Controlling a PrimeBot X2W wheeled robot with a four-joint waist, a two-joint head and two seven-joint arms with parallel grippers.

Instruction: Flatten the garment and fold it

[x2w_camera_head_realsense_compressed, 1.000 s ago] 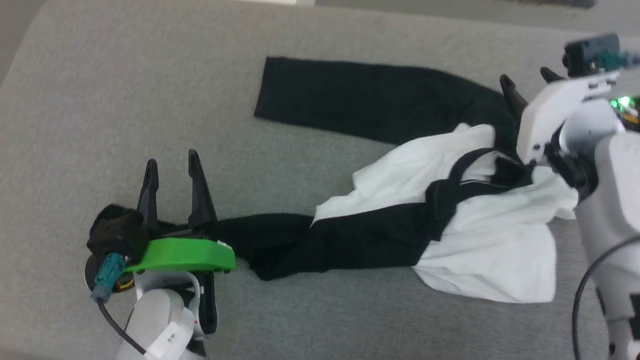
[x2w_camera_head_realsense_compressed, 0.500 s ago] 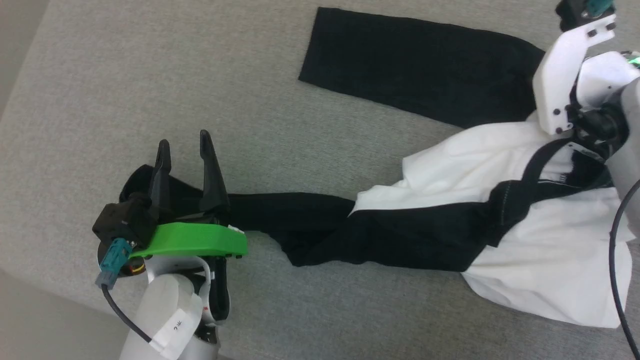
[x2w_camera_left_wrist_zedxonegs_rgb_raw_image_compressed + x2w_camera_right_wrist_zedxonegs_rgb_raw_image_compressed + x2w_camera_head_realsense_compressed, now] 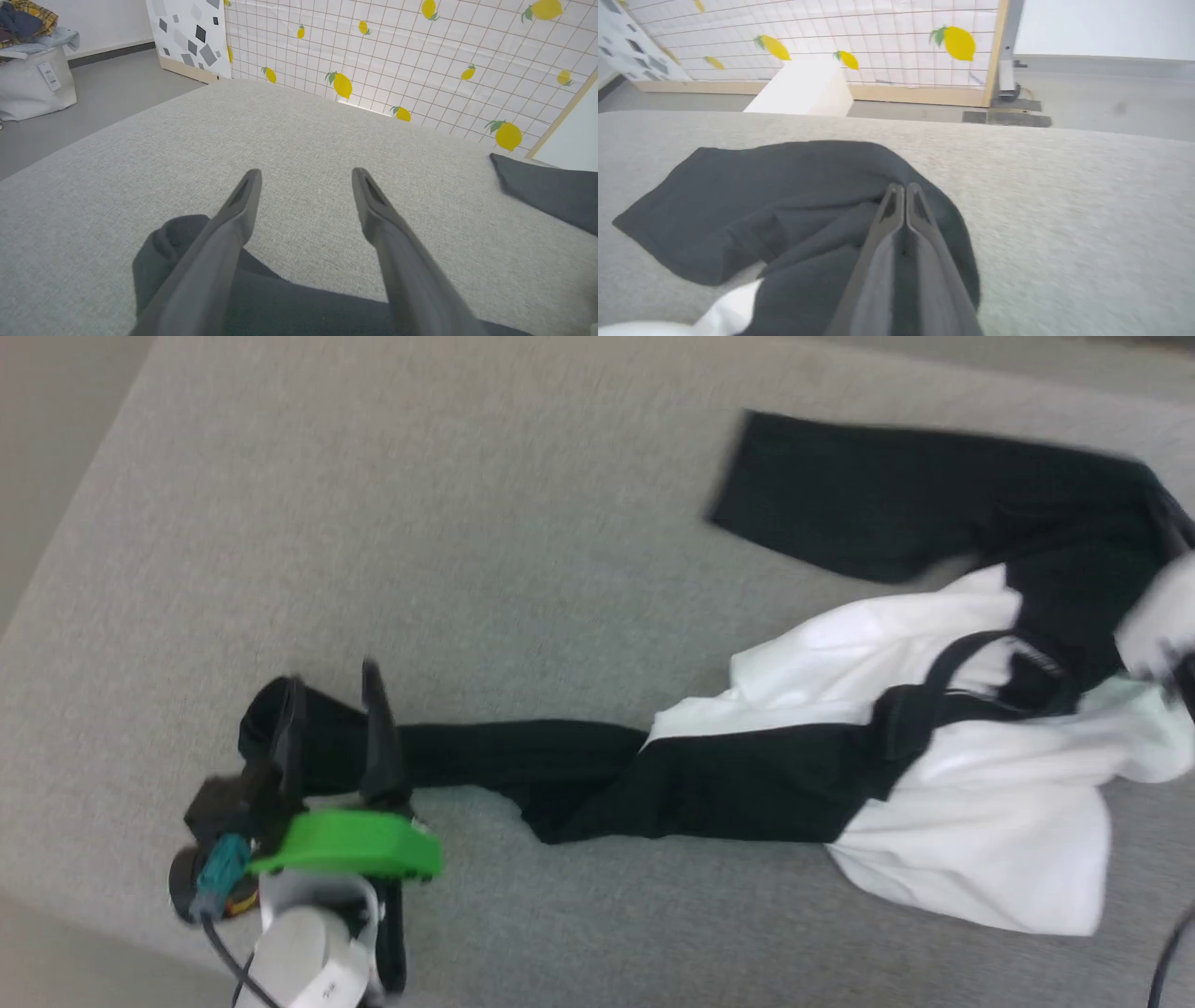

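Soft white-bodied, black-sleeved cloth T-shirt (image 3: 971,821) lies crumpled on grey fabric surface (image 3: 467,523); left gripper (image 3: 332,677) spread open over near sleeve's cuff; right gripper (image 3: 901,186) pinched shut on far sleeve

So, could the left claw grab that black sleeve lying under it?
Probably yes: the left gripper is open right over the sleeve end, nothing lies between them, and it likely only needs to lower and close.

You have one garment (image 3: 934,775) on one grey surface (image 3: 467,523), a T-shirt with two black sleeves (image 3: 896,495). There are two tools, the left tool (image 3: 332,677) and the right tool (image 3: 901,189), each with two dark fingers (image 3: 233,219). Past the surface, count one white box (image 3: 803,91) and one white fabric bin (image 3: 32,84).
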